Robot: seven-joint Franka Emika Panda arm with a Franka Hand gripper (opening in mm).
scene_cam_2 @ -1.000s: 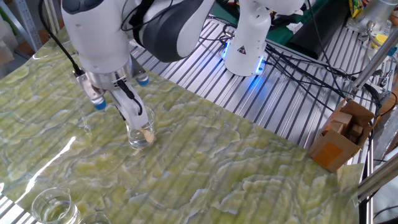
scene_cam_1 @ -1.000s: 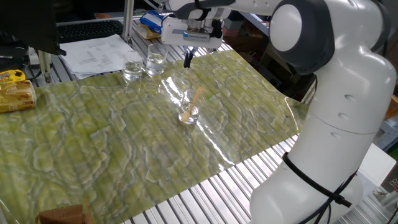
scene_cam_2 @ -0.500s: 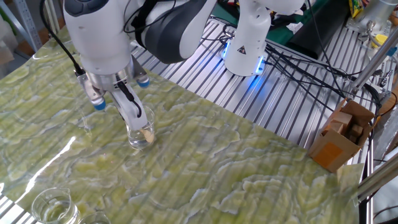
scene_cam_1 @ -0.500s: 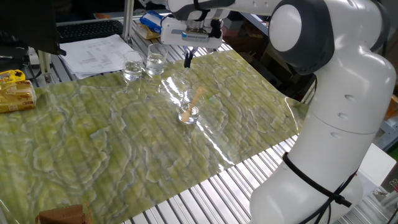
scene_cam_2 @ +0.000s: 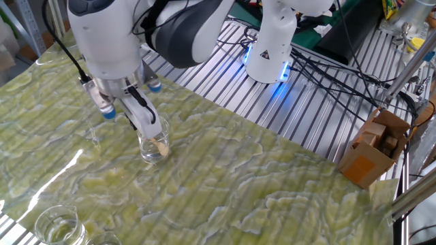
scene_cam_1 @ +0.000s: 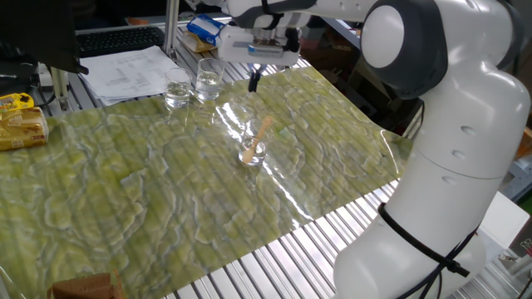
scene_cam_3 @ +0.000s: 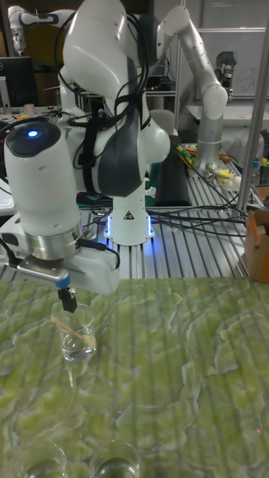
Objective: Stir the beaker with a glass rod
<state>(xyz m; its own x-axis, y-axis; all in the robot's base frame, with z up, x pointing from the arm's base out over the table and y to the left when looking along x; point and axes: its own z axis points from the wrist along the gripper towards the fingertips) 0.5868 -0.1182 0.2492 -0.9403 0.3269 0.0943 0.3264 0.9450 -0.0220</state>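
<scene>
Bright even indoor light; white glare streaks on the glossy mat [scene_cam_1: 274, 178]; sharp focus

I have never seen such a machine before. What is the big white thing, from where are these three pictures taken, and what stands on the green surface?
The big white thing is a robot arm. At its end sits a claw with two fingers. All three pictures show one moment, from three fixed cameras: one looks from beside the arm, another from the opposite side of the table, and the tall one faces the arm from the front.

On the table lies a green patterned sheet. Near its middle stands a small clear beaker with a thin tan glass rod leaning inside it. Two other clear beakers stand together near one edge of the sheet.

The claw hangs above the beaker. It does not seem to hold the rod, which rests on its own in the glass. Whether the fingers are open or shut is hard to tell.
</scene>
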